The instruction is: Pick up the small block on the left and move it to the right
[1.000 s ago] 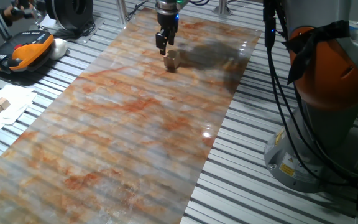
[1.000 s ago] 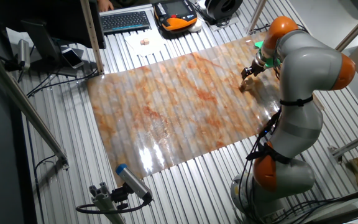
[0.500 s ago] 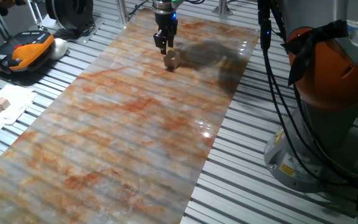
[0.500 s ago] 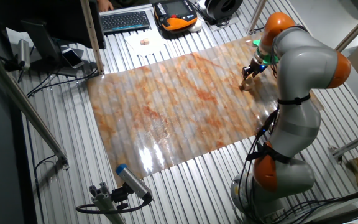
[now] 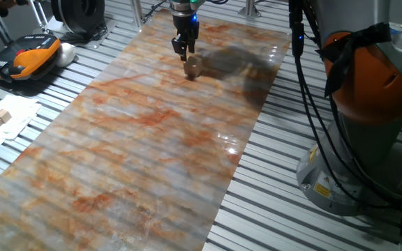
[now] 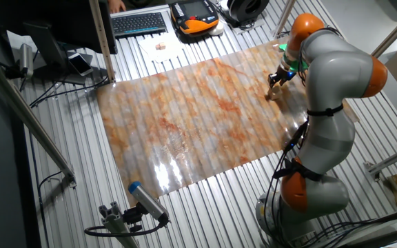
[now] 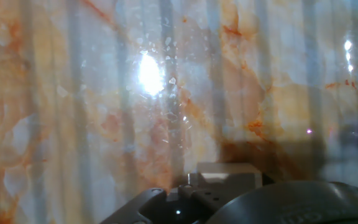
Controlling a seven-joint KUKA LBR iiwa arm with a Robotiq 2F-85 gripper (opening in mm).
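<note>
Sideways, gripper (image 5: 182,49) hangs just above small block (image 5: 192,67); hand view shows only the block's top; finger state unclear.

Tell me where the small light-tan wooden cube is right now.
In one fixed view, the small light-tan wooden cube sits on the marbled orange sheet near its far end, just below the black two-finger gripper.

The small block (image 5: 192,67) sat on the marbled sheet (image 5: 138,139) near its far end, about midway between the long edges. The gripper (image 5: 182,49) hung just above and behind it, apart from it. Off the sheet's left edge, on the slatted table (image 5: 306,230), two small cubes (image 5: 3,117) lay on paper (image 5: 9,120), with a pendant (image 5: 21,57) farther back.
</note>
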